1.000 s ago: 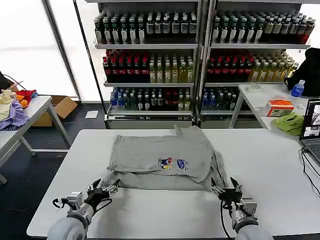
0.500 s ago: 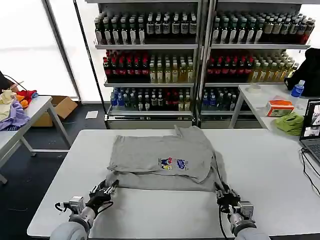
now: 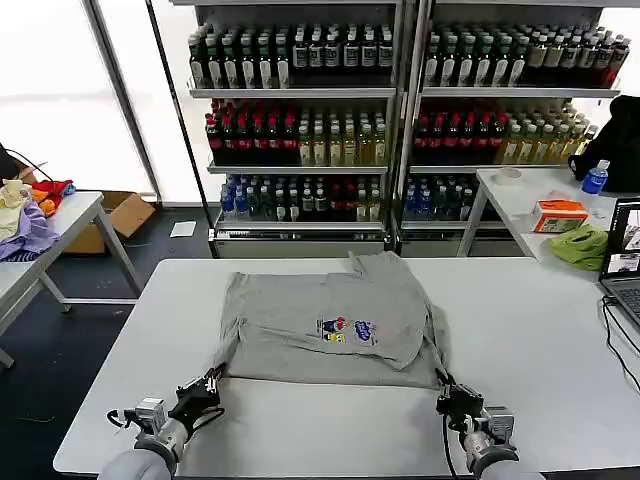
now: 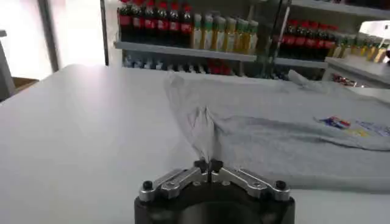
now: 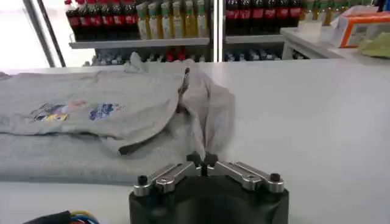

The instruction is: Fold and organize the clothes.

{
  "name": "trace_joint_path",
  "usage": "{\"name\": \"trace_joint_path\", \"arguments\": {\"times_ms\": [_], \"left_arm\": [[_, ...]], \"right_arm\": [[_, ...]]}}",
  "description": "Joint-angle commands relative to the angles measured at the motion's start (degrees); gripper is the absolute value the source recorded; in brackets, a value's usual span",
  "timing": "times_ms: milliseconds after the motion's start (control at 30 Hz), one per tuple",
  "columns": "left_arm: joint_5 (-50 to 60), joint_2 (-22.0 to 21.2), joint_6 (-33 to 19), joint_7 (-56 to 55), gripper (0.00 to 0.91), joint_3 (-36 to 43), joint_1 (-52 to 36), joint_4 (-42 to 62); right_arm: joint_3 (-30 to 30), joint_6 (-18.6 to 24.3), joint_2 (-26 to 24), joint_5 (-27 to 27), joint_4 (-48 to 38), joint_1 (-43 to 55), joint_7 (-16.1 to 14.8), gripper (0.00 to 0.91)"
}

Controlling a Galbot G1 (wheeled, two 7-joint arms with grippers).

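The clothes are one light grey shirt (image 3: 325, 320) with a small multicolour chest print, lying partly folded on the white table (image 3: 540, 330). My left gripper (image 3: 213, 380) is shut on the shirt's near left corner; in the left wrist view the gripper (image 4: 208, 164) pinches a raised pleat of the shirt (image 4: 274, 137). My right gripper (image 3: 443, 381) is shut on the near right corner, and in the right wrist view this gripper (image 5: 202, 161) holds a gathered fold of the shirt (image 5: 109, 122).
Shelves of bottles (image 3: 400, 110) stand behind the table. A side table on the right holds a lime-green cloth (image 3: 582, 246), an orange box (image 3: 560, 214) and a laptop (image 3: 625, 265). At the far left a table carries a heap of garments (image 3: 25, 215).
Both grippers were open near the shirt's front corners a second ago. They have closed on the corners.
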Motion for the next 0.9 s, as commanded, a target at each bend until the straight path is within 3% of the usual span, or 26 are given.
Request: {"name": "trace_joint_path", "arguments": {"times_ms": [33,467,700,733,767,900], "left_arm": [[3.9,-0.5,-2.0,1.9,0.010,-3.8,7.8,-5.2],[8.7,-3.0,-1.9,2.1,0.020,-13.2,29.8,-17.7],[10.7,-3.7,1.1,2.0,0.020,-13.6,32.6,-19.9],[10.0,-3.7,2.0,2.1,0.272,-13.7,32.6,-20.8],[8.1,-3.5,4.5,2.1,0.907,-14.2,32.6,-21.8],[8.0,-2.8,6.4,4.2,0.907,-16.8,31.4,-22.2]], "right_arm": [[0.4,0.4,-0.6,0.8,4.2,-5.2,-0.2,0.000],[3.2,1.3,-1.9,0.9,16.4,-26.3,0.5,0.000],[3.2,1.7,-1.7,-0.8,16.2,-27.1,0.9,0.000],[3.2,1.7,-1.7,-0.6,16.3,-27.1,1.1,0.322],[3.5,1.7,-1.8,-0.1,16.5,-27.0,1.0,0.907],[4.9,2.9,-2.1,2.3,16.5,-25.9,0.9,0.907]]}}
